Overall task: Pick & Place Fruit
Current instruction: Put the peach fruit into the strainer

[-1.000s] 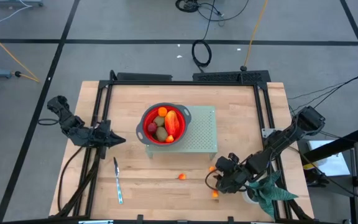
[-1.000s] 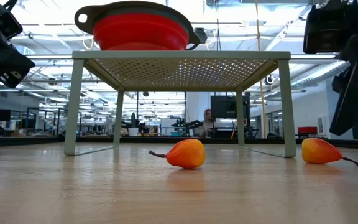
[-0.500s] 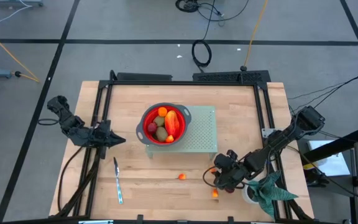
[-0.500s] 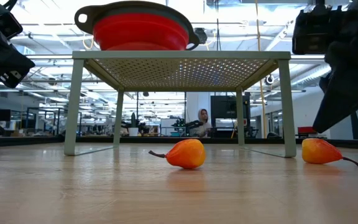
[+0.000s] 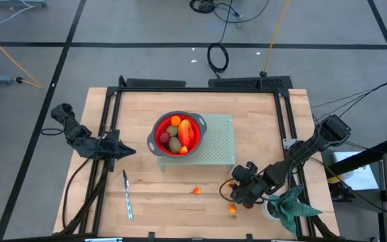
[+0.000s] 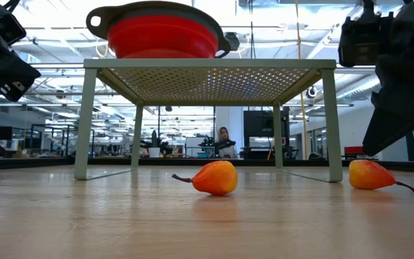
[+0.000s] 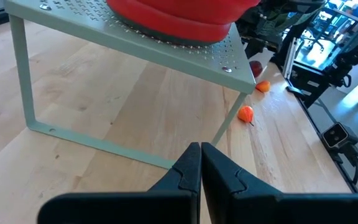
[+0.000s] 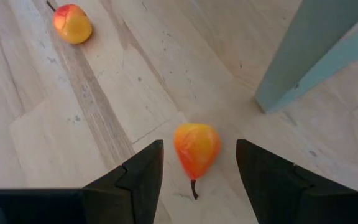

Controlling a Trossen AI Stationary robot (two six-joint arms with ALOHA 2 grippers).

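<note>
Hovering with fingers spread, the right end effector (image 8: 194, 168) straddles the little orange pear (image 8: 196, 149), stem pointing back toward it.

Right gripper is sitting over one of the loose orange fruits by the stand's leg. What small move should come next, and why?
Probably lower straight down and close. The right gripper is open with the orange fruit lying on the table between its fingers, not yet held. The left gripper waits shut at the table's left side.
</note>
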